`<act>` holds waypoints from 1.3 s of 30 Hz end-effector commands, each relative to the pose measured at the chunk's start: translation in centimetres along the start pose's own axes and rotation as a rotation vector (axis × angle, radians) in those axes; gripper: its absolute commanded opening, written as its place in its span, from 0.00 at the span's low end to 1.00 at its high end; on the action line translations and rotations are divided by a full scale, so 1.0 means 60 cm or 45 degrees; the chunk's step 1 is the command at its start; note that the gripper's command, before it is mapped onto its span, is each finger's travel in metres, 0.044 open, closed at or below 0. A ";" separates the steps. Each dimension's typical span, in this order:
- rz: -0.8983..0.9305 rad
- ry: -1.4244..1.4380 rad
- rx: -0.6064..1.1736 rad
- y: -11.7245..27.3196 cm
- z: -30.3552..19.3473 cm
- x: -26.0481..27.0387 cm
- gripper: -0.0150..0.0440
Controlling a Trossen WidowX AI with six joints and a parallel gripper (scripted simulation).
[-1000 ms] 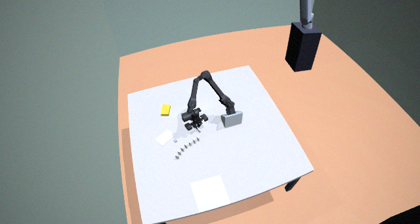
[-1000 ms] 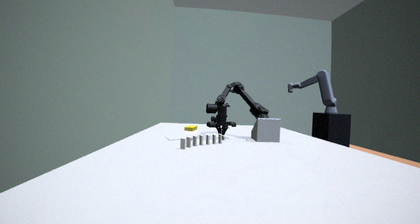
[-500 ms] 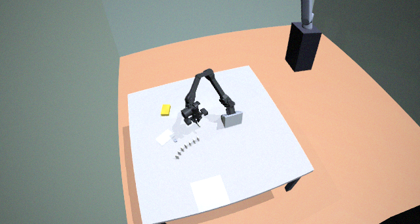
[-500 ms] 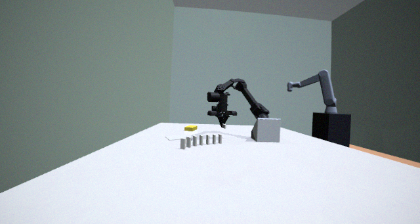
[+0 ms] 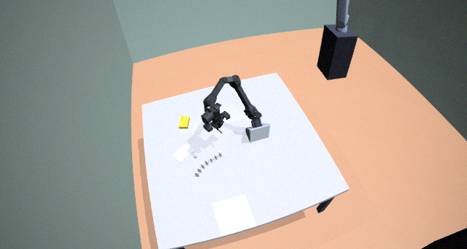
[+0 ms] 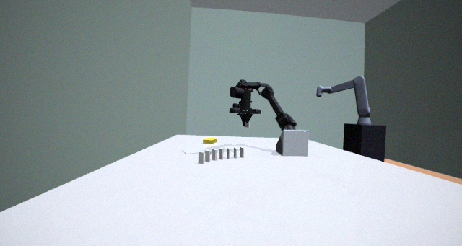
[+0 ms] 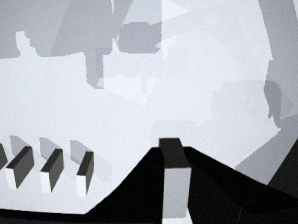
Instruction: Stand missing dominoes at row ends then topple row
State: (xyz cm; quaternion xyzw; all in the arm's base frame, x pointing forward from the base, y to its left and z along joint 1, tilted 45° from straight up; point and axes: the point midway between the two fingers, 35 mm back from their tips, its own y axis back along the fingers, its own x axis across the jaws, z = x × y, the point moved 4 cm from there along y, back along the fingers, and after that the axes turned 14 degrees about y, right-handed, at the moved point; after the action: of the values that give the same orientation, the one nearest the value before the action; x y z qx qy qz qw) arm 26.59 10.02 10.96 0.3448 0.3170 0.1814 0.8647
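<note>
One domino [image 6: 247, 125] [image 7: 177, 192] grasped above the worktop [image 5: 277, 169] [image 6: 231, 199]
Tight in the pincer [image 5: 220, 131] [image 6: 246, 124] [image 7: 169, 156], it hangs clear of seven standing dominoes [image 5: 206, 163] [image 6: 221, 154] in a curved row.

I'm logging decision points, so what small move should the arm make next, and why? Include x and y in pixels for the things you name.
Probably carry the held domino [image 6: 247, 125] [image 7: 177, 192] over to an end of the standing row [image 5: 206, 163] [image 6: 221, 154], staying high: the gripper [image 5: 220, 131] [image 6: 246, 124] [image 7: 169, 156] is shut on it, raised above the table [image 5: 292, 169] [image 6: 231, 203], and not yet over the row.
</note>
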 end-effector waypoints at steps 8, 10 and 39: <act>0.031 0.935 0.002 0.008 0.126 -0.076 0.30; 0.029 1.123 -0.002 0.007 0.147 -0.095 0.30; -0.004 1.915 -0.012 0.007 0.223 -0.190 0.30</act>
State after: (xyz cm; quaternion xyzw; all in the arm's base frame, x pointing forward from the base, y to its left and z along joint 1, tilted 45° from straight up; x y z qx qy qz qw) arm 27.37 -1.77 22.75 0.1384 0.8123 0.3648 0.4336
